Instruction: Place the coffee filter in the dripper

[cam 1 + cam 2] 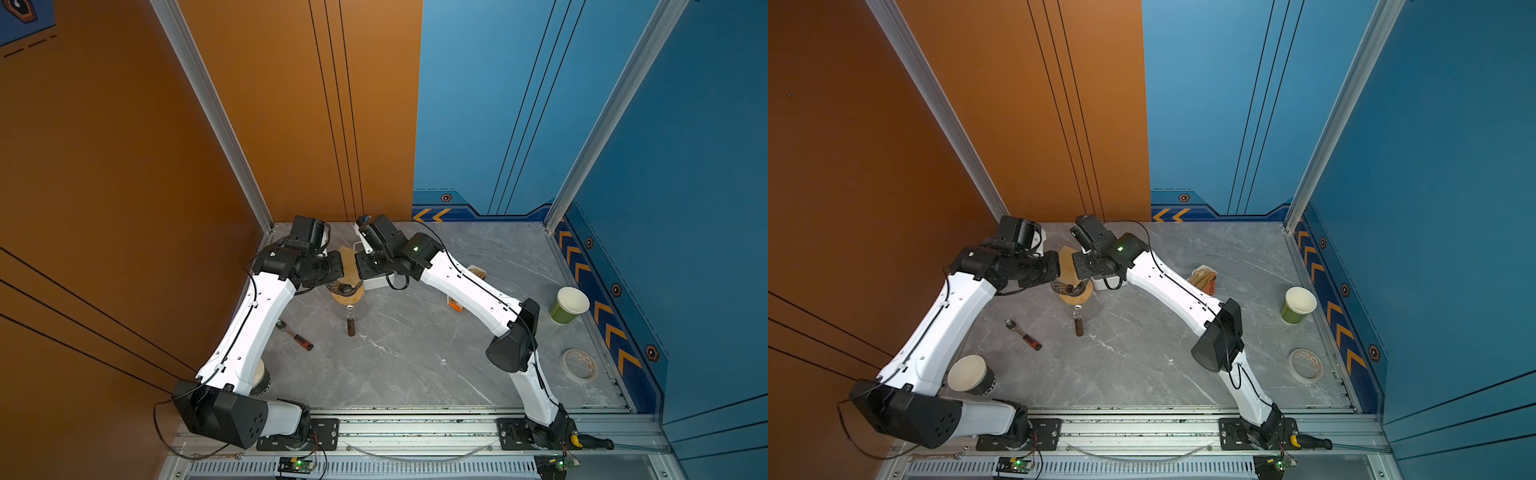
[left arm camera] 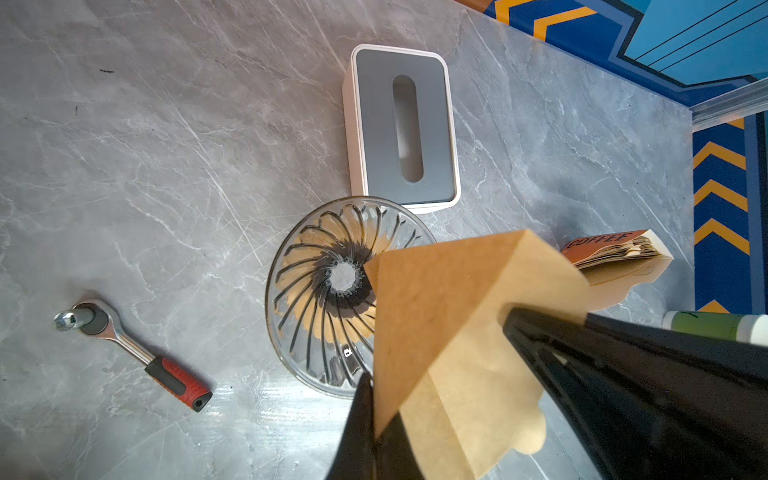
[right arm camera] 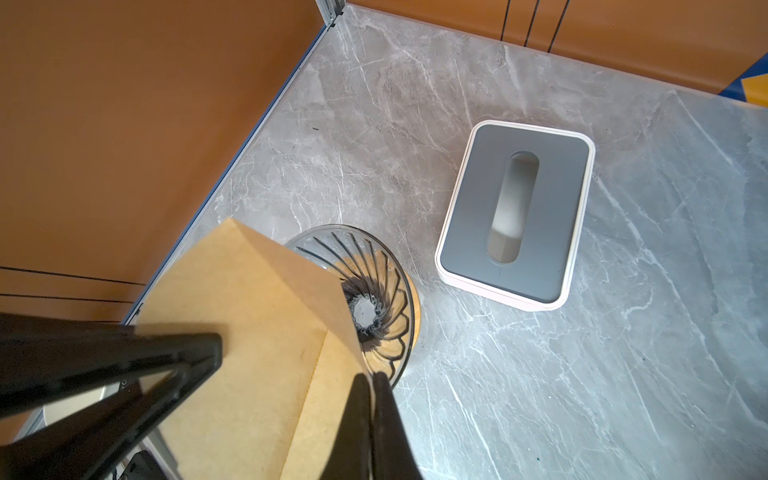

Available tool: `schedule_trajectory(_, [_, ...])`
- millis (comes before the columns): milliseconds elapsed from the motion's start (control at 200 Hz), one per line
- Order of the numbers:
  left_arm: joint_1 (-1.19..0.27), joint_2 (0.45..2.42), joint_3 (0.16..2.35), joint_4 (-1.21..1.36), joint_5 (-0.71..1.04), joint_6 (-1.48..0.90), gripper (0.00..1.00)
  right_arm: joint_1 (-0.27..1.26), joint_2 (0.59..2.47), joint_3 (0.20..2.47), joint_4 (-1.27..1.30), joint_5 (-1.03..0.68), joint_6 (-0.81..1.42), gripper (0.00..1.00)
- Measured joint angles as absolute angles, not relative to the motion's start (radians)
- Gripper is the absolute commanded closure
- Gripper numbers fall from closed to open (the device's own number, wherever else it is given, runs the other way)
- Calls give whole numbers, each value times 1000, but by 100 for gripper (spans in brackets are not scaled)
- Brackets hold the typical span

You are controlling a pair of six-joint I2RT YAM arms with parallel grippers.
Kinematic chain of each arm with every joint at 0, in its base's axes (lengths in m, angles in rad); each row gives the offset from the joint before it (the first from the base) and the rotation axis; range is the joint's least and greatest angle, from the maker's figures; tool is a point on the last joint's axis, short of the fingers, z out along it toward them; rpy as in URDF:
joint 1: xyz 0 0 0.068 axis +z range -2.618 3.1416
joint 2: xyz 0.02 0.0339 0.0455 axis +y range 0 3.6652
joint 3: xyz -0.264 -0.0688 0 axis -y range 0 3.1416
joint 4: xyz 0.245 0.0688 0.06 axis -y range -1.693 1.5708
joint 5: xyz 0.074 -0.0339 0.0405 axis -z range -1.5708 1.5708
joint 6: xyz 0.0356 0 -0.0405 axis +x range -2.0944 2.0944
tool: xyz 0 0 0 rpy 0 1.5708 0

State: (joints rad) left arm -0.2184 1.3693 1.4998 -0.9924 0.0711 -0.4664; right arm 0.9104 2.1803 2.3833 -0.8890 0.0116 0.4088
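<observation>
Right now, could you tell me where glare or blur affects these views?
Left wrist view: sheen on the table beside the dripper; left tool on the coffee filter soft-edged. Right wrist view: right tool equally soft. In both top views: even light, dripper tiny.

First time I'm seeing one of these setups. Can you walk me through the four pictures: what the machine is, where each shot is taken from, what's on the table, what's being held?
Two robot arms work at a grey table. Two pictures look down from overhead, nearly the same view; the other two come from a camera on each arm's wrist. The left tool and the right tool are both shut on edges of one brown paper coffee filter, held over the ribbed see-through dripper. Also on the table: a wrench, a grey-lidded box, a pack of filters, a green cup and a roll of tape.
</observation>
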Motion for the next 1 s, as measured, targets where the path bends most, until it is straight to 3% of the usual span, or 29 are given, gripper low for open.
schedule_trajectory(996, [-188,1389,1486,-993,91,-434,95,901,2199,2385,-910,23,424,100])
